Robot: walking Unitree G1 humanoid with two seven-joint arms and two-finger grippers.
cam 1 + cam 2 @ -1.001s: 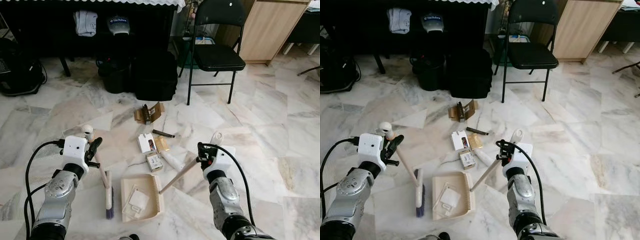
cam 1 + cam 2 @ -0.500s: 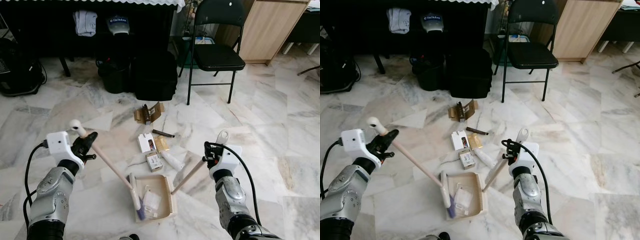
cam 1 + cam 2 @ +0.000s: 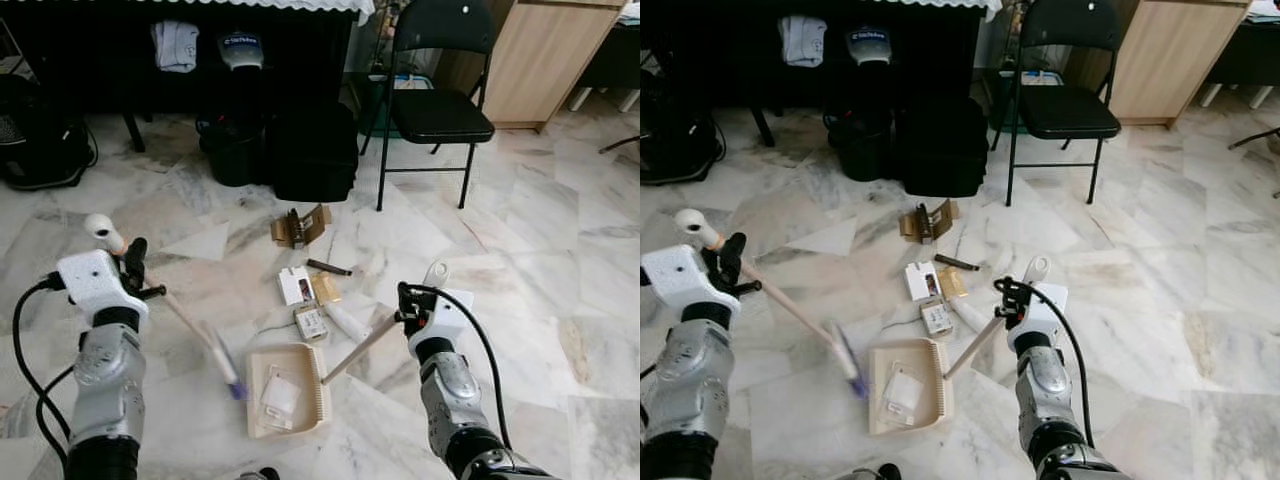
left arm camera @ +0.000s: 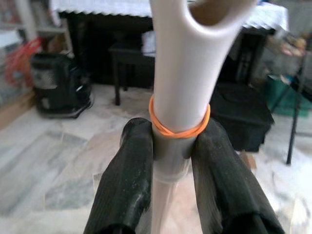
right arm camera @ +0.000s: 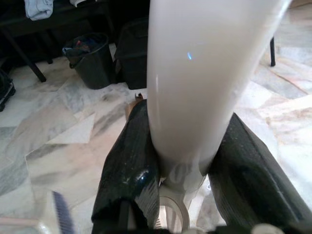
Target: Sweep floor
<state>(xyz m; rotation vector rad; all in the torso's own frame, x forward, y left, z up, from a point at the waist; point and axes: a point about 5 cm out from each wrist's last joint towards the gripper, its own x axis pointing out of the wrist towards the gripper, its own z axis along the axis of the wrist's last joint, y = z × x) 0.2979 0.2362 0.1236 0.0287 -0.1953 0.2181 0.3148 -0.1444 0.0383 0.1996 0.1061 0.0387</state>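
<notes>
Blurred broom head (image 3: pixel 226 368)

No text can be read for certain — the white cap (image 3: pixel 239 50) under the dark table (image 3: pixel 120 30) bears pale lettering, too blurred to spell out.

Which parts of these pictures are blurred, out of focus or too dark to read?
Left wrist view: the broom handle and the black fingers are close and soft; the room behind is also soft. Right wrist view: the dustpan handle is a pale blur with a small glint. Eye views: the floor is sharp, the broom head is motion-blurred, and the space under the table is dark.
</notes>
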